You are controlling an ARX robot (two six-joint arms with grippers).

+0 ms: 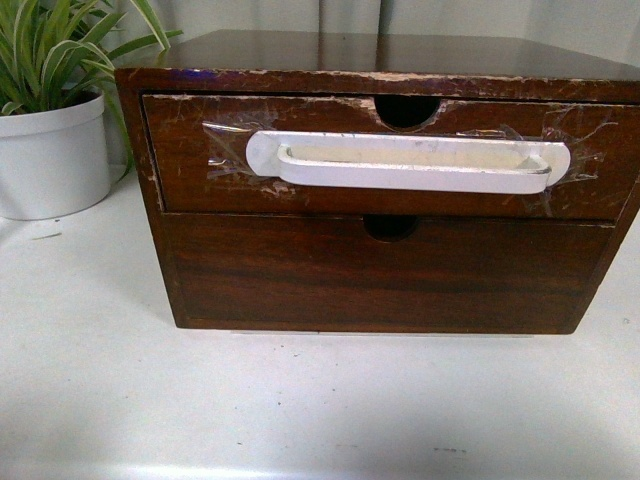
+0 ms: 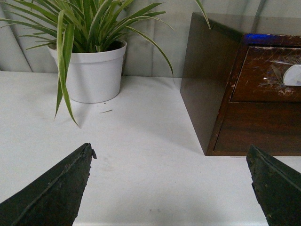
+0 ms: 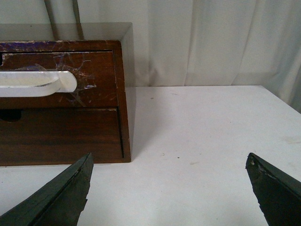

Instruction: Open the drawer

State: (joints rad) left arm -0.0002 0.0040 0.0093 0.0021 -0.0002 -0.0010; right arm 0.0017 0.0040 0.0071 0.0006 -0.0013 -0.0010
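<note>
The drawer [image 1: 200,160] is the upper one of a dark brown wooden chest, shut, with a scratched front, a half-round notch in its rim and a long white handle [image 1: 410,162] taped on. Part of it shows in the left wrist view [image 2: 265,75] and the right wrist view [image 3: 101,70], with the handle's end [image 3: 37,84]. My left gripper [image 2: 170,160] is open and empty over the white table, short of the chest's left corner. My right gripper [image 3: 169,162] is open and empty, short of the chest's right corner. Neither gripper shows in the front view.
A plain handle-less lower drawer [image 1: 390,270] sits under the taped one. A white pot with a striped green plant [image 1: 50,150] stands left of the chest, also in the left wrist view [image 2: 94,70]. White curtain behind. White table [image 1: 120,400] in front.
</note>
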